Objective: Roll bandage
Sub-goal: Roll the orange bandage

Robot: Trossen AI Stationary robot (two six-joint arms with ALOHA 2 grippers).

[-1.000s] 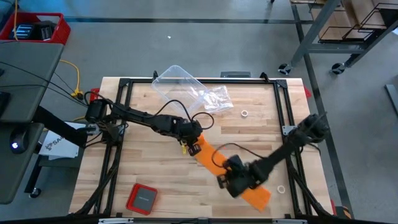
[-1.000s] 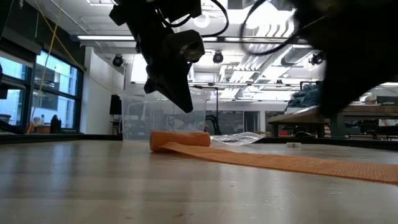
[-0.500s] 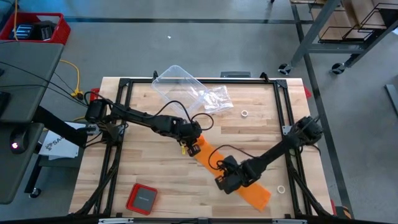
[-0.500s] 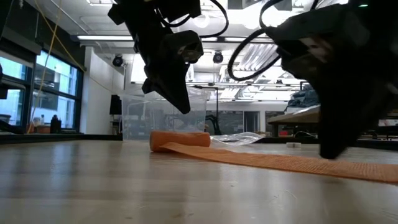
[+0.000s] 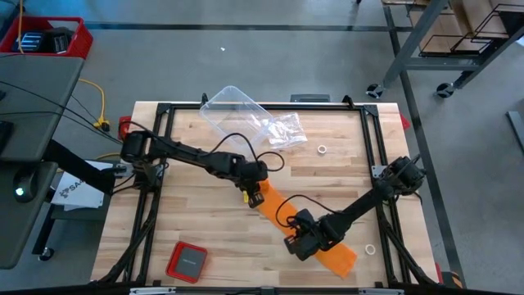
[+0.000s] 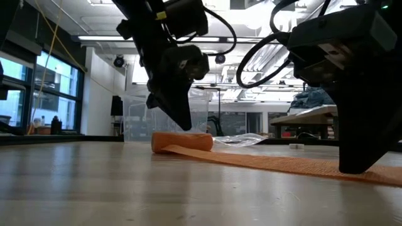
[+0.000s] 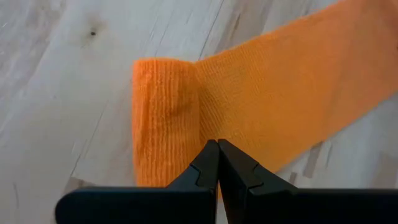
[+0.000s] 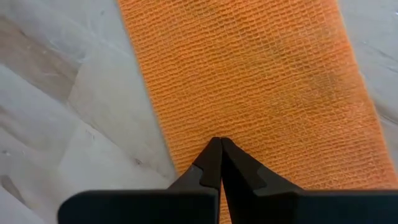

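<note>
The orange bandage lies on the wooden table, with a small roll at its far left end. From the roll a long flat strip runs toward the near right. My left gripper is shut, its tips just over the roll where the strip leaves it. My right gripper is shut too, its tips down on the flat strip, farther along, near one long edge. My left gripper points steeply down at the roll's top; whether its shut tips touch the roll, I cannot tell. My right gripper presses its shut fingertips on the flat strip's upper face, slanting down from above. The strip lies flat on the table under them.
A crinkled clear plastic bag lies at the far side. A small red square case sits at the near left corner. Two small white rings lie on the right half. A black frame borders the table.
Both grippers have come down, still shut: the left onto the roll's top, the right onto the flat strip, tipping steeper as it sank. The bandage has stayed where it was.
</note>
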